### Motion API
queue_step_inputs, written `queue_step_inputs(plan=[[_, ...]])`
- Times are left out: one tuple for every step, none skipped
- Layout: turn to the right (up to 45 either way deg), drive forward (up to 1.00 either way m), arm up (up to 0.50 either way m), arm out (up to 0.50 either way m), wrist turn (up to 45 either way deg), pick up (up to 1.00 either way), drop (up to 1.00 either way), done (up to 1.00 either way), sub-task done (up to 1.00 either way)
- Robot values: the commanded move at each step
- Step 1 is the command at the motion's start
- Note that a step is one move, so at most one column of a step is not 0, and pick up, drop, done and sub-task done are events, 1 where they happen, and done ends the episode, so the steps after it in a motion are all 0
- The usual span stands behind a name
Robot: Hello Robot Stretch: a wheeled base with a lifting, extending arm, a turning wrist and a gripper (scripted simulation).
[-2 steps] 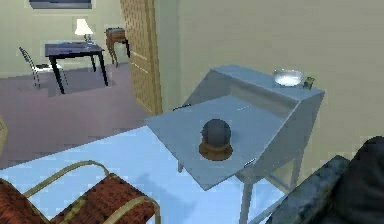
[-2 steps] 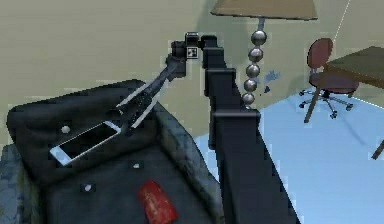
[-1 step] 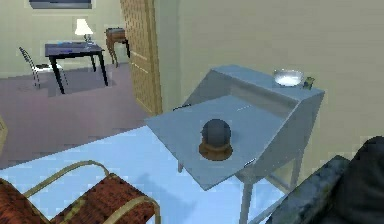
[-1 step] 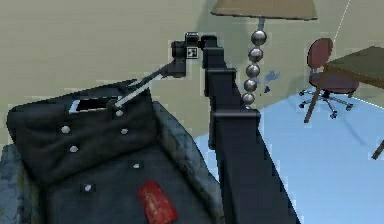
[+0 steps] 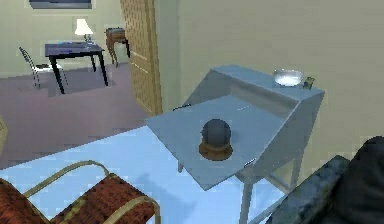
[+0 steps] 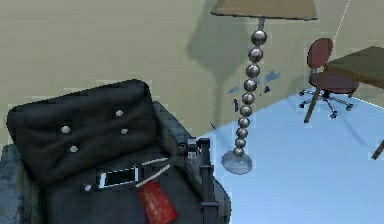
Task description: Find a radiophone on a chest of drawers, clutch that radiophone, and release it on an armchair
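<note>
A black tufted armchair (image 6: 90, 135) takes up the arm side view's left half. Its edge also appears at the forward view's bottom right as a black armchair (image 5: 345, 190). On its seat lies a flat, pale phone-like handset (image 6: 118, 179), and a red booklet (image 6: 155, 206) lies beside it. My arm rises along the armchair's right armrest. The gripper (image 6: 150, 168) reaches left over the seat cushion toward the handset. With the handset lying on the seat right at the fingers, I cannot tell whether the gripper holds anything.
A floor lamp (image 6: 248, 95) with a beaded stem stands right of the armchair; a red office chair (image 6: 325, 72) and table (image 6: 365, 65) are beyond. Ahead stands a grey slant-top desk (image 5: 265, 105) bearing a dark sphere (image 5: 216, 135) and bowl (image 5: 288, 77). A woven chair (image 5: 95, 200) and doorway (image 5: 75, 60) are left.
</note>
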Motion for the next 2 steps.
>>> queue_step_inputs(plan=[[0.0,0.00,-0.32,0.00,0.0,0.00,0.00,0.00,0.00],[0.0,0.00,0.00,0.00,0.0,0.00,1.00,0.00,0.00]])
